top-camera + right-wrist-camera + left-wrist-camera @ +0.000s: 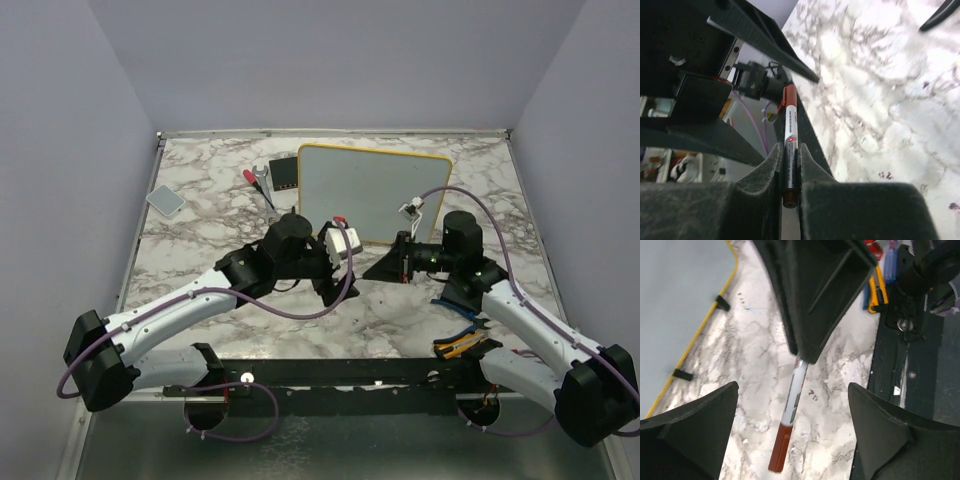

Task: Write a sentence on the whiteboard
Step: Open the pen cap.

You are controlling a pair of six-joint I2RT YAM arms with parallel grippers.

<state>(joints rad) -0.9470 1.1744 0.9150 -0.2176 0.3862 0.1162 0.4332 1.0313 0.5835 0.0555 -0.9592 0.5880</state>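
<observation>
Presently on a marble-patterned table (200, 225), listed far to near. Whiteboard (375, 190): large, yellow-framed, rounded corners, at the far centre of the table, just beyond both grippers; face plain pale grey from overhead; shows again at the left wrist as a pale panel with a yellow edge and two small black feet. Small black box (284, 173): just beside the whiteboard's left edge. Red-handled tool (249, 178) and wrench (262, 176): just left of that box. Grey pad (165, 200): near the table's left side, well apart from the rest. Marker (790, 131): white printed barrel, red-brown cap, held above the table between the two arms, cap end pointing toward the left gripper. Right gripper (790, 147): pinched tight on the marker's barrel near its rear end. Left gripper (792, 385): fingers (700, 430) spread wide, gripping nothing, the marker's cap seen in the gap between them and touching neither. Pliers (462, 345), yellow and blue handles: toward the near edge, just beside the right arm.
</observation>
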